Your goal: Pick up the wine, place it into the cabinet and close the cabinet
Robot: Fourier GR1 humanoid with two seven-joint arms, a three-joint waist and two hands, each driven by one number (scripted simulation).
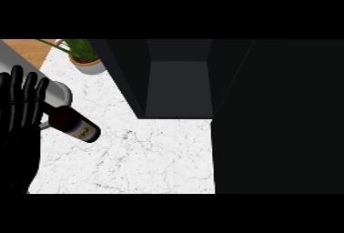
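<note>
A: Hands?
B: Left hand at the view's left edge, fingers straight and pointing up, spread, holding nothing. Right hand doesn't show.
A: Wine?
B: The wine bottle is on the white marble counter, tilted in the view, neck toward the upper left, labelled end toward the lower right. It's just beside the left hand; the neck end meets the fingers, can't tell if they actually touch.
A: Cabinet?
B: Dark cabinet at the top centre, open, grey inside visible, nothing in it that I can see. Its door fills the right side, dark. Bottle well apart from the opening, to its left.
A: Else?
B: Potted plant at the top left on the counter. Grey metal object behind the hand, partly hidden, can't identify it.
</note>
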